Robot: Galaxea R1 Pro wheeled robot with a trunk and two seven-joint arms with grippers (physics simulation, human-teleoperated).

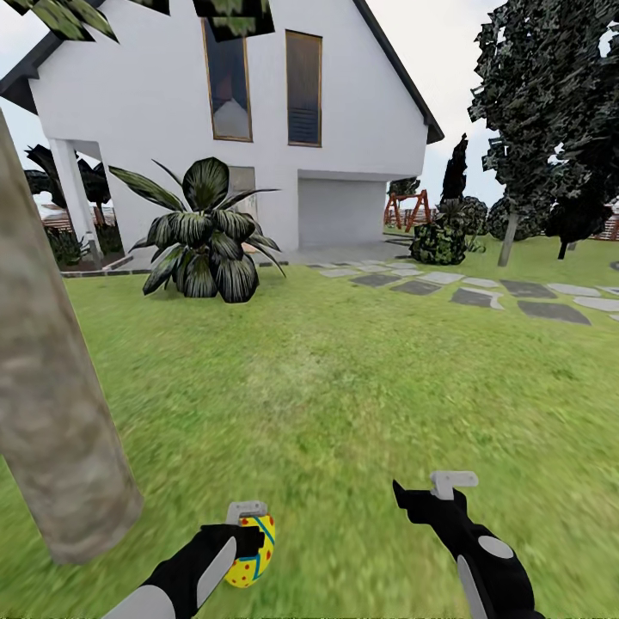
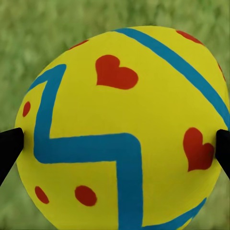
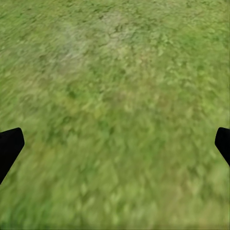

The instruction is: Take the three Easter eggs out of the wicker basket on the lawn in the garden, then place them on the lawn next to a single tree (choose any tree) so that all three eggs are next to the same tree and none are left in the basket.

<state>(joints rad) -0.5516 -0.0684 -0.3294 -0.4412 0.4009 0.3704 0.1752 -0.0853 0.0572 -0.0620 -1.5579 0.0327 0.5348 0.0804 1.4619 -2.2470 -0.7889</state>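
Note:
My left gripper (image 1: 249, 537) is shut on a yellow Easter egg (image 1: 252, 550) with blue zigzag bands and red spots, held low over the lawn (image 1: 344, 387). Up close in the left wrist view, the egg (image 2: 124, 134) sits between the two dark fingertips (image 2: 8, 148) with blurred grass behind it. A thick grey-brown tree trunk (image 1: 47, 421) rises from the grass just left of that gripper. My right gripper (image 1: 425, 499) is open and empty above the grass; its wrist view has bare lawn (image 3: 115, 115) between the fingertips (image 3: 9, 146). The wicker basket is out of view.
A white house (image 1: 258, 129) stands ahead with a broad-leaved dark shrub (image 1: 202, 236) in front. Grey stepping stones (image 1: 481, 292) run across the right. Dark trees (image 1: 542, 120) and a bush (image 1: 443, 241) stand at the far right. Open grass lies between me and the house.

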